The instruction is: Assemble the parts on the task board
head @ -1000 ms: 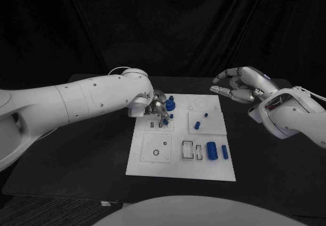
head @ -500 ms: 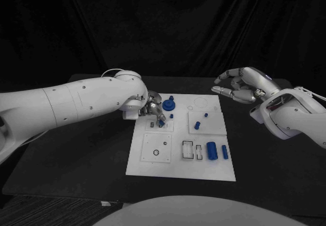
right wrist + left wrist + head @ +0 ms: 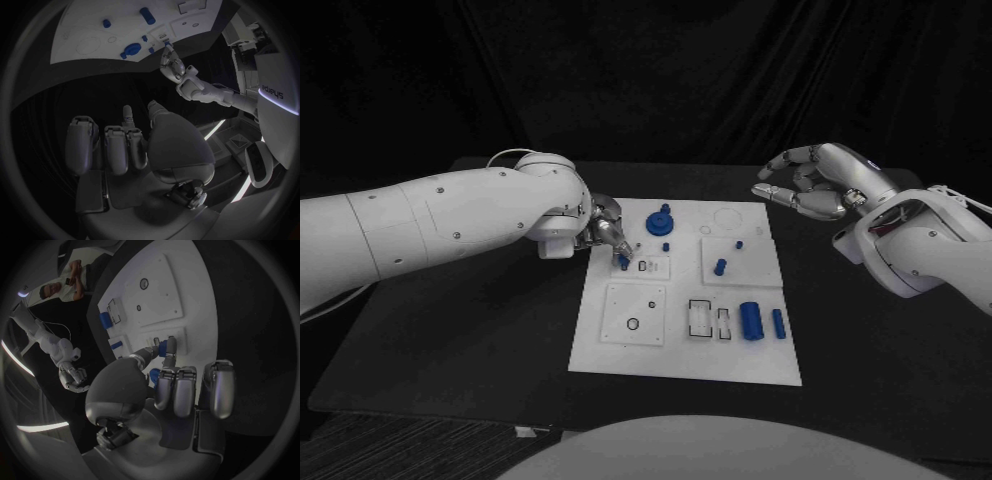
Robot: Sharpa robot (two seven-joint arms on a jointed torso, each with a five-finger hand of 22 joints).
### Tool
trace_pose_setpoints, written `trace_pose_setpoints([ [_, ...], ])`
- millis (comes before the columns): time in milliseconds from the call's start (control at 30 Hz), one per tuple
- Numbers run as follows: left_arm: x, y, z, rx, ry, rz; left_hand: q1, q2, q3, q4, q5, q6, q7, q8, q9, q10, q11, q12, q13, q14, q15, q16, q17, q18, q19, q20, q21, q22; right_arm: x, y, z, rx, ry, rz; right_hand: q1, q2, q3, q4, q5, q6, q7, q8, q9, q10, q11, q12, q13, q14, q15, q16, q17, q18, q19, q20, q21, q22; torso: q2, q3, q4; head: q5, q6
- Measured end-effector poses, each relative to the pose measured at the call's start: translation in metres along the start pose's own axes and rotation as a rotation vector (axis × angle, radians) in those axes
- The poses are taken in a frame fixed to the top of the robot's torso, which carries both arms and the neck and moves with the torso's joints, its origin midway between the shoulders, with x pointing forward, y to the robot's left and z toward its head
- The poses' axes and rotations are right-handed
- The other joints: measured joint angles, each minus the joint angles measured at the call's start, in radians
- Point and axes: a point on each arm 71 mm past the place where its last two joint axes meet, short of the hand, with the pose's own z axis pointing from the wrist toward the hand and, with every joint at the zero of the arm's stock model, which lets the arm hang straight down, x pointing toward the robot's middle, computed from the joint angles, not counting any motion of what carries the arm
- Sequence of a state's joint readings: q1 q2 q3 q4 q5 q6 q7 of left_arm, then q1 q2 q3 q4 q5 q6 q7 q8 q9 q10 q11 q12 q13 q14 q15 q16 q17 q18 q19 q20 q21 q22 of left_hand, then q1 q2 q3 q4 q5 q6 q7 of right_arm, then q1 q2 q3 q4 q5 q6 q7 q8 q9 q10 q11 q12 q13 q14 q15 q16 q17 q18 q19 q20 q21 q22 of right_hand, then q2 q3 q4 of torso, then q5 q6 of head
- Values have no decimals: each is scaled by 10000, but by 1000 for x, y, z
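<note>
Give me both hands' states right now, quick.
Left hand: pinching a small blue part in its fingers, over the white board.
Right hand: open, holding nothing.

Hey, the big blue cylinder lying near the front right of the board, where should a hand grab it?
Probably across the middle of the big blue cylinder, coming straight down. It lies flat on the task board, long sides exposed, with a slimmer blue piece close alongside, so fingers need care there.

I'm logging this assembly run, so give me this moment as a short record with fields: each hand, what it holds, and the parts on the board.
left hand: pinches a small blue part over the task board's far-left area
right hand: off the board's far-right corner, fingers curled, holds nothing
task board: white plate, mid-table
loose parts: blue cylinder and slimmer blue piece at near right
seated part: blue knob at far edge
</note>
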State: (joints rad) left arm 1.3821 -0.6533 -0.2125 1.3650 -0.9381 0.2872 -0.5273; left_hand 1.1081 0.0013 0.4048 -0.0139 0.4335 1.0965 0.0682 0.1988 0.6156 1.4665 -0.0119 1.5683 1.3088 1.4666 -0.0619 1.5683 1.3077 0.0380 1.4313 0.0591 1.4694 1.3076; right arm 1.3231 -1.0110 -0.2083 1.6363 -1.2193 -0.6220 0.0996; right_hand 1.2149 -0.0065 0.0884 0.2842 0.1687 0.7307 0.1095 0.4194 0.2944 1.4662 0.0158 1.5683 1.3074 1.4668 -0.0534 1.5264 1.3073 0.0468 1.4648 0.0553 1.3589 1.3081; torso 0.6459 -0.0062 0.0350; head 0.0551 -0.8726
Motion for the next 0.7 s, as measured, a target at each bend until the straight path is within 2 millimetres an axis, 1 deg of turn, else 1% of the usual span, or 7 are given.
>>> trace_pose_setpoints([
  [167,4,-2,-4,72,-129,-62,0,0,28,27,-1,-3,3,5,9,1,1,0,0,0,0,0,-1,0,0,0,0,0,1,-1,0,42,36,40,39,39,0,0,0,0,0,0,-1,0,0,0,0,0,0,-46,0,0,0,0,0,-1,-12,18,4,37,0],
  [300,5,-5,-5,161,-261,-135,-67,13,28,26,-2,-18,18,5,28,1,2,0,0,0,0,0,-1,-1,0,0,-40,-1,4,-1,-1,67,91,82,39,39,0,0,0,0,0,0,-1,0,0,0,0,0,0,-46,0,-1,0,0,0,-2,-11,20,4,66,0],
  [400,5,-6,-5,186,-287,-415,-119,40,62,60,-2,-121,12,18,64,1,2,0,0,0,0,0,-1,-1,-74,3,-62,-1,5,-1,-1,85,121,99,43,43,0,0,0,0,0,16,-1,0,0,0,0,0,0,-46,0,0,0,0,-41,-2,2,12,4,67,0],
  [433,5,-6,-4,193,-263,-553,-119,40,70,67,-3,-152,8,56,79,1,2,0,0,-20,19,0,-1,-1,-74,2,-62,-1,5,-2,-1,91,126,101,83,82,17,-17,0,0,0,45,-1,0,0,0,0,0,0,-46,0,-1,0,0,-41,-2,7,10,4,67,0],
  [467,5,-6,-4,198,-233,-705,-131,30,222,-84,-9,-217,35,65,120,1,1,0,0,-14,51,0,-1,-2,-74,2,-62,-1,5,-2,-1,96,132,104,92,92,29,-29,0,0,0,47,-1,0,0,0,0,0,0,-46,0,-1,0,0,-41,-2,12,6,4,63,0],
  [533,5,-6,-5,219,-159,-1063,-130,30,222,-85,-5,-232,50,108,146,1,2,0,0,5,69,0,-1,-2,-74,3,-67,-1,5,-2,-1,104,144,110,132,53,29,-29,10,0,0,47,-1,0,0,0,0,0,0,-46,0,-1,0,0,-41,-2,19,-2,4,50,0],
  [700,7,-6,-5,234,-34,-1751,-128,32,223,-85,84,-283,31,119,187,2,2,0,0,5,69,0,-1,-2,-105,34,-101,-1,6,-2,-2,124,169,121,132,53,29,-29,49,0,0,47,-2,0,0,0,-1,0,0,-46,0,-1,0,0,-77,-3,32,-13,-1,46,0],
])
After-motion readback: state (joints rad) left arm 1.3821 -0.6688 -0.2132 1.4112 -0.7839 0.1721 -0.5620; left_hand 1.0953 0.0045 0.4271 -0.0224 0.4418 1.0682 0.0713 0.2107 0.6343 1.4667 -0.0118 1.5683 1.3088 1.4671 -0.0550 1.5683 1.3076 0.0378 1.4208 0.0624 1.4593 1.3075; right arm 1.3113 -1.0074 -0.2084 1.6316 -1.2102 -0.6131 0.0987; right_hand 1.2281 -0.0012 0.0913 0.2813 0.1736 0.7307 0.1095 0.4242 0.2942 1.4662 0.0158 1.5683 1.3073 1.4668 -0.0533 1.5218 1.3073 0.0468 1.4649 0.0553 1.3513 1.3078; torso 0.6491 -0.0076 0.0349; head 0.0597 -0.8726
